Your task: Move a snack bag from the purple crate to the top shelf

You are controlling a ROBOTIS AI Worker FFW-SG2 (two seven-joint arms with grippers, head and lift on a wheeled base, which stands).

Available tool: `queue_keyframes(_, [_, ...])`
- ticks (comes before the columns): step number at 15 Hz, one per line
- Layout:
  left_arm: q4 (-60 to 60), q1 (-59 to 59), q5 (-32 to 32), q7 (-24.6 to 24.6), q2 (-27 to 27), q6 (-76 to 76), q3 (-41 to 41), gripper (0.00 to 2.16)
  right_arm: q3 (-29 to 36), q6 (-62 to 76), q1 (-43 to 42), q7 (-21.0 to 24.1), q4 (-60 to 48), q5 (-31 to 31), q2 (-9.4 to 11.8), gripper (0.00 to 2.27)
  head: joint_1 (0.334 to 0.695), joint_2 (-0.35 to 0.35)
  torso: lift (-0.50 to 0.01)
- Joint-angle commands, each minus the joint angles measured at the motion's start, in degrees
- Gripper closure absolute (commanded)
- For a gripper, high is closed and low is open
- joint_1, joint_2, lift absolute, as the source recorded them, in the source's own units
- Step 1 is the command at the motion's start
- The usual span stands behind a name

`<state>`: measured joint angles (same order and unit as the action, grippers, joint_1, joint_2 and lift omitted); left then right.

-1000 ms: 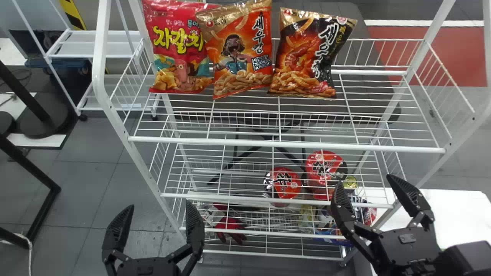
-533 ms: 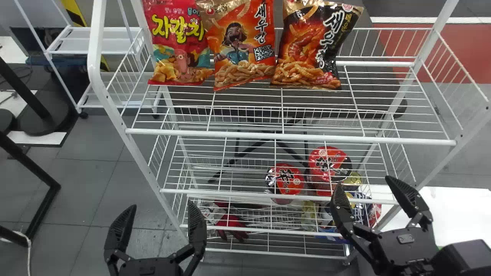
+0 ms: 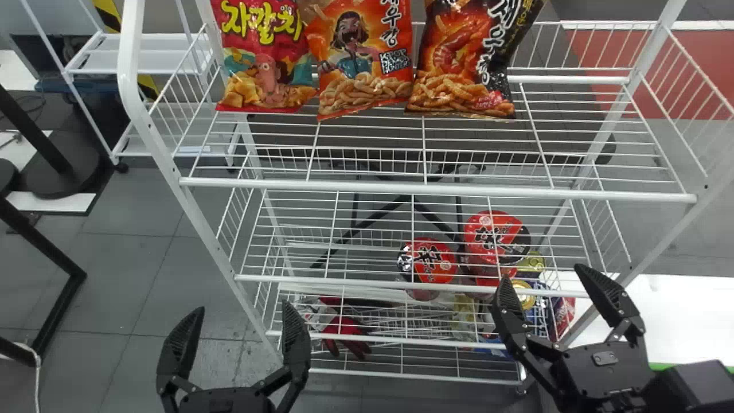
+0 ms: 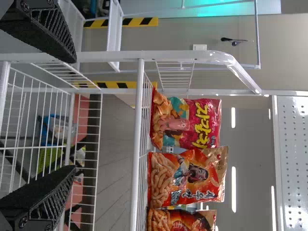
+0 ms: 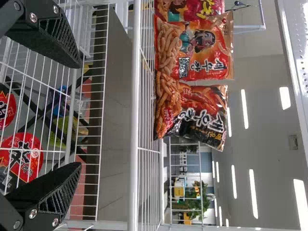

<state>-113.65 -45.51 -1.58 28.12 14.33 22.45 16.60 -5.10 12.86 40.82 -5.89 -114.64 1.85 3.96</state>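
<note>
On the white wire rack's top shelf (image 3: 367, 149) stand three snack bags side by side: a red-pink bag (image 3: 266, 57), an orange bag (image 3: 361, 57) and a black-and-orange bag (image 3: 467, 63). Low in front of the rack my left gripper (image 3: 238, 321) is open and empty, and my right gripper (image 3: 545, 289), to its right, is open and empty too. The left gripper (image 4: 72, 113) is below the height of the red-pink bag (image 4: 185, 120); the right gripper (image 5: 79, 113) is likewise lower than the black bag (image 5: 192, 113).
Red-lidded cups (image 3: 427, 261) and cans (image 3: 530, 264) are on lower shelves, with red gloves (image 3: 346, 335) near the bottom. A white table (image 3: 676, 321) stands at the right. Black stand legs (image 3: 43, 246) are at the left, beside a white cart (image 3: 137, 54).
The rack and its bags have shifted upward in the head view and look slightly larger. Both grippers hold nearly the same place there and remain open.
</note>
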Motion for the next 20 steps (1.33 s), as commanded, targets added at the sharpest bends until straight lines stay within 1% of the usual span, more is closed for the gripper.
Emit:
queue_keyframes(1, [0.0, -0.02, -0.09, 0.01, 0.0, 0.09, 0.01, 0.0, -0.08, 0.01, -0.04, 0.0, 0.12, 0.0, 0.08, 0.09, 0.695, 0.051, -0.165])
queue_keyframes(20, [0.09, -0.02, -0.09, 0.01, -0.09, 0.61, 0.28, 0.0, -0.26, 1.06, 0.31, 0.35, 0.03, -0.44, 0.08, 0.09, 0.695, 0.053, -0.241])
